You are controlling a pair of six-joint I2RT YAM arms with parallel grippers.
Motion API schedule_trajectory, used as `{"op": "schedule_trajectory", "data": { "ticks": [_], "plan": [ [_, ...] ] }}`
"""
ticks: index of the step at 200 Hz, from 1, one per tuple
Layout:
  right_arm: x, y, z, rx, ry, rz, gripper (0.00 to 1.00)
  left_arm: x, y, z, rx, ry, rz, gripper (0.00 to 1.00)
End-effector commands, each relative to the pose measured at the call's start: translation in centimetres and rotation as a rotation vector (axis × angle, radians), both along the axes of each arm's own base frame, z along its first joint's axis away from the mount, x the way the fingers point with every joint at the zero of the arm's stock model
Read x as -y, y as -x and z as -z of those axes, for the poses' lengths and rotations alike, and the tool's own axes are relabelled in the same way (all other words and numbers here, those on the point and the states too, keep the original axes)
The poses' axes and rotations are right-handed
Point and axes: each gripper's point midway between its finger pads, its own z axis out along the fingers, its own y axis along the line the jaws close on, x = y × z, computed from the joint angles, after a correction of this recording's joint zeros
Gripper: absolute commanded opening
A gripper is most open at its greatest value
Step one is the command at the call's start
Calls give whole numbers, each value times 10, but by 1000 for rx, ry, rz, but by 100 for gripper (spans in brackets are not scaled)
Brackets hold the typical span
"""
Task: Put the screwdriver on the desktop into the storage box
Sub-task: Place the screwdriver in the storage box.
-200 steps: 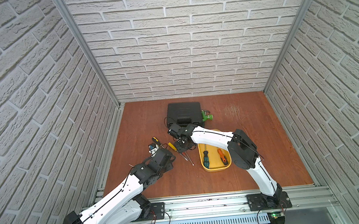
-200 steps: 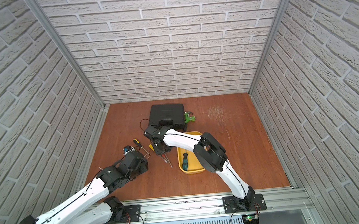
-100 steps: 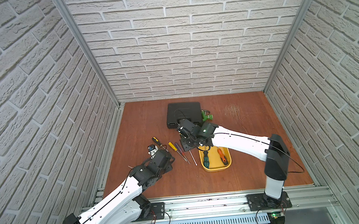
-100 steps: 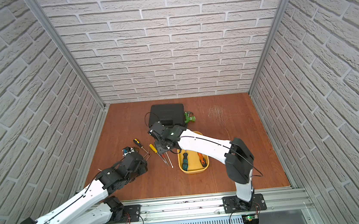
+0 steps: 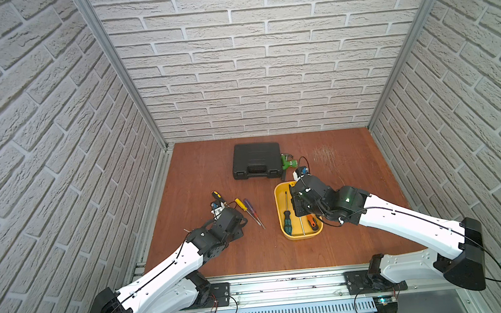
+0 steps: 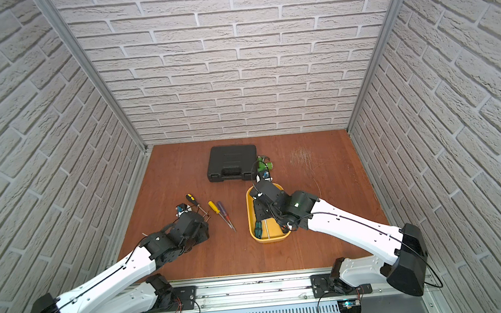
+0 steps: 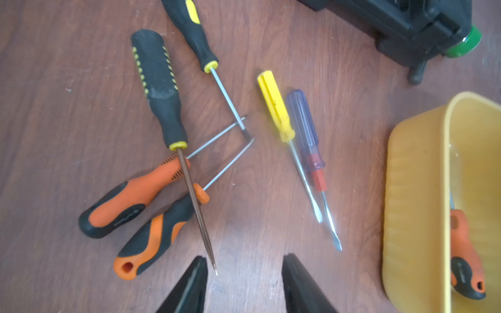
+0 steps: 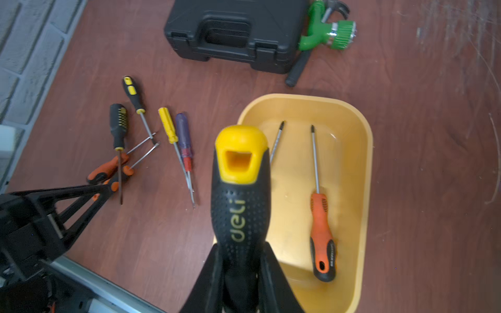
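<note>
The black-and-yellow screwdriver [image 8: 240, 206] is off the desk [image 5: 201, 174], clamped by its rubbery handle in the right claw [image 8: 241, 260], yellow butt cap pointing away from the wrist; in the right wrist view its shaft is hidden behind the fingers; in both top views that claw hangs over the storage box [image 5: 279, 206], and whether the tool touches the box I cannot tell; the yellow box sits a little toward 3 o'clock of the desk's middle, its long sides running 12 to 6; inside it lie an orange-handled screwdriver [image 8: 321, 235] nearer the 3 o'clock wall and a green-handled screwdriver [image 5: 287, 222] nearer the 9 o'clock wall, both tips toward 12; at 9 o'clock of the box a yellow screwdriver [image 7: 274, 105] and a purple screwdriver [image 7: 303, 122] lie side by side on the bare wood, tips toward 5; farther toward 9 is a heap: a slim black screwdriver [image 7: 195, 38], and a studded black screwdriver [image 7: 158, 86] whose shaft crosses two orange-and-black screwdrivers [image 7: 127, 202]; the left claw [image 7: 245, 264] hovers by this heap, fingers spread with nothing between them; at 11 o'clock of the box lies a shut black tool case [image 5: 256, 161], with a green nozzle [image 5: 289, 163] and a hammer [image 8: 298, 65] against its 3 o'clock side; a pale scratched patch [image 5: 324, 155] marks the wood at 1 o'clock of the box
</note>
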Motion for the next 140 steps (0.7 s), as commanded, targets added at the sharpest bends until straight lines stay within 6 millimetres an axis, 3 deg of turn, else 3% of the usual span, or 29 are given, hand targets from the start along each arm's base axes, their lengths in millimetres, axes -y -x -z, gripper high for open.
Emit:
{"op": "schedule_trajectory", "data": {
  "ticks": [1, 59, 140],
  "plan": [
    [18, -5, 7, 3, 0, 78, 3, 15, -8, -10, 53, 11, 38, 49],
    [19, -14, 35, -55, 21, 104, 3, 26, -10, -10, 56, -1, 69, 50],
    [15, -18, 61, -108, 28, 109, 2, 21, -8, -8, 52, -26, 62, 51]
  ]
}}
